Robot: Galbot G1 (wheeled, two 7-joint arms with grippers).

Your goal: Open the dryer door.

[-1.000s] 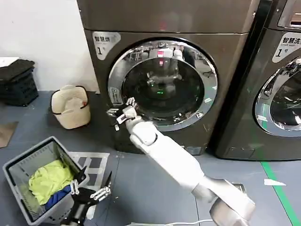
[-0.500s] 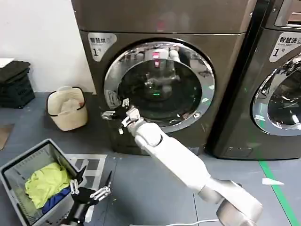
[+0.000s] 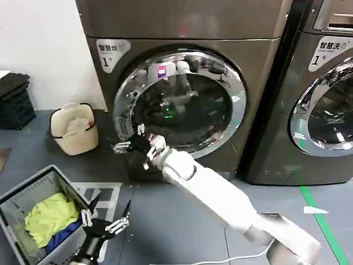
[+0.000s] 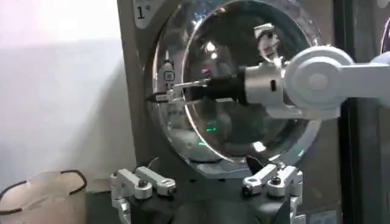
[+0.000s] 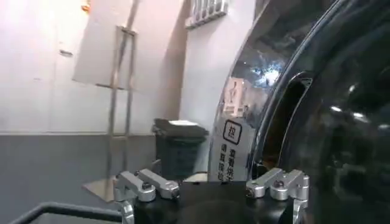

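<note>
The dark grey dryer has a round glass door in a chrome ring. My right gripper is open at the door's lower left rim. In the right wrist view its fingers stand apart just short of the chrome rim, next to a white label and a dark handle slot. My left gripper hangs open low beside the basket. The left wrist view has it open, facing the door, with the right gripper at the door's edge.
A grey laundry basket with yellow and blue clothes sits on the floor at the lower left. A beige bin stands left of the dryer, with black crates beyond it. A second machine stands to the right.
My right gripper has moved left and down along the door's left rim. The whole view has shifted, so the dryer sits farther left. The left gripper has stayed put.
</note>
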